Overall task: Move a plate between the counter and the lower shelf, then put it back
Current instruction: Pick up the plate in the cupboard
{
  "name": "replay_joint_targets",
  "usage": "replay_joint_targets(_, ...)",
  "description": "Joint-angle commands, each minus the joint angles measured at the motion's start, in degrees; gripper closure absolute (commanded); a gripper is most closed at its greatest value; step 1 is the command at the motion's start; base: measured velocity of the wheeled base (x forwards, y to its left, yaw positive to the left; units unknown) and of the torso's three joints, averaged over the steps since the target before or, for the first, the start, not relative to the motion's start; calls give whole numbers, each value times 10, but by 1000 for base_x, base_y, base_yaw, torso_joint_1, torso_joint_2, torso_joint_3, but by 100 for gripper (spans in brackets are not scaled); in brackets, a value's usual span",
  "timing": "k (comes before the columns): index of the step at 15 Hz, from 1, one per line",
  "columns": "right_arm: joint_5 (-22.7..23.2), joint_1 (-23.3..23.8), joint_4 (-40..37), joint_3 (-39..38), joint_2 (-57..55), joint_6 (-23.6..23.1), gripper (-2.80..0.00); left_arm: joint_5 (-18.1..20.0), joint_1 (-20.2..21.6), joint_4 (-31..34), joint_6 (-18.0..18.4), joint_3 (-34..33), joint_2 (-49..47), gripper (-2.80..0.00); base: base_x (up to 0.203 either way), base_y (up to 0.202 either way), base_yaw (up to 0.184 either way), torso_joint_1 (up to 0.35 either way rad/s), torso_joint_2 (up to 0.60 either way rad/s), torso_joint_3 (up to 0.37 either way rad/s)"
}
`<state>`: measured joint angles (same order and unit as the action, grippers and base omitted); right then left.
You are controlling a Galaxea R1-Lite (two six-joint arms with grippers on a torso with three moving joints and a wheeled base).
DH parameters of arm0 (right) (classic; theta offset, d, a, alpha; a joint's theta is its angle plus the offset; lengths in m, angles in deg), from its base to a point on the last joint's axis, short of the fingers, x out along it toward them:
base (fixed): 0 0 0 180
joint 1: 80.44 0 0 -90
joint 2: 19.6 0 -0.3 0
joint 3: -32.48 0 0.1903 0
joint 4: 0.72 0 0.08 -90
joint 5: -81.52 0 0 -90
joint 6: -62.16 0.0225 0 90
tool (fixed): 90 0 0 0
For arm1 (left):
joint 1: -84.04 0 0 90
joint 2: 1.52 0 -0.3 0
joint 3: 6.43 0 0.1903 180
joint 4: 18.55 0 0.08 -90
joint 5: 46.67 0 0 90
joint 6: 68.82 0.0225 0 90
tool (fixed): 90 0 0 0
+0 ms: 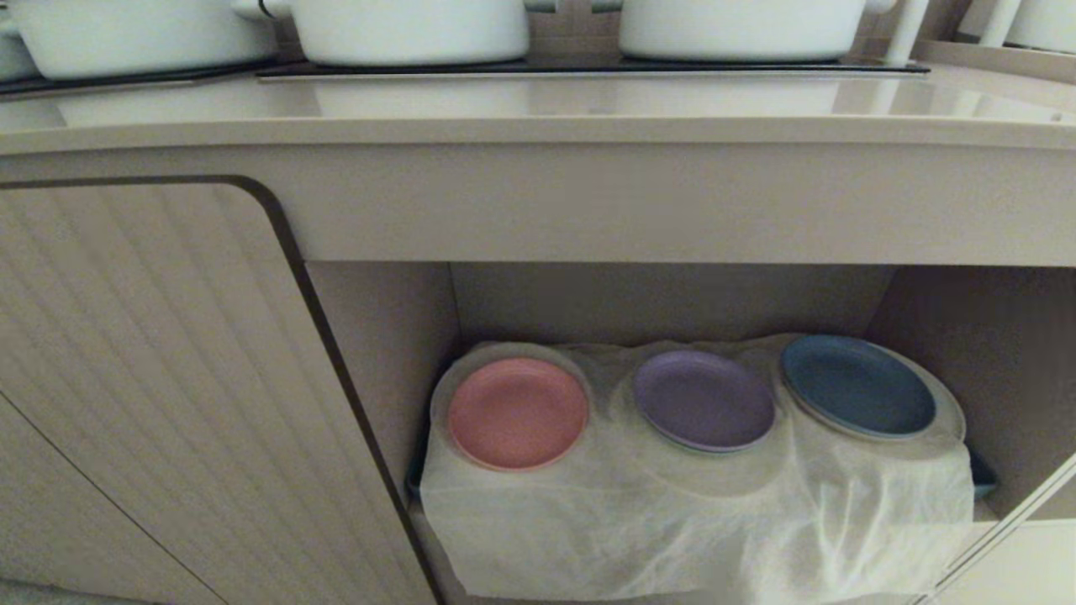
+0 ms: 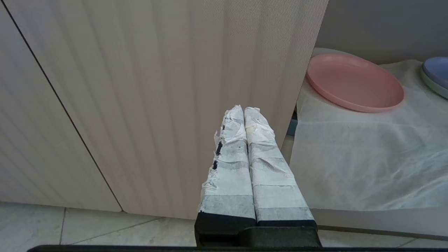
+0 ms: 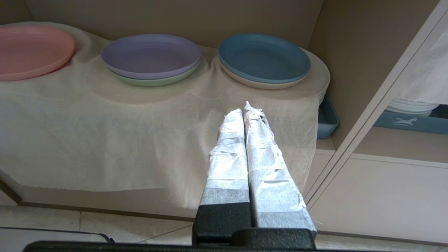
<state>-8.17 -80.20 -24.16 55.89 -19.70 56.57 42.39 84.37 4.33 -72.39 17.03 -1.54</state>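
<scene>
The pink plate lies flat at the left end of the lower shelf, on its white cloth; it also shows as the plate and the plate. The counter runs across above the recess. Neither arm shows in the head view. My left gripper is shut with nothing in it and hangs before the ribbed door, left of the shelf. My right gripper is shut and empty, out in front of the cloth's hanging edge below the blue plate.
A purple plate on a green one and a blue plate on white plates share the shelf. White pots stand on the black hob. A ribbed cabinet door is on the left; a blue tray sits under the cloth.
</scene>
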Motion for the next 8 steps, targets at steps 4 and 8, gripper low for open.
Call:
replay_joint_targets(4, 0, 0, 0, 0, 1, 2, 0, 0, 0, 0, 0, 0, -1, 0, 0, 0, 0, 0, 0, 0)
replay_joint_targets(8, 0, 0, 1, 0, 1, 4, 0, 0, 0, 0, 0, 0, -1, 0, 0, 0, 0, 0, 0, 0)
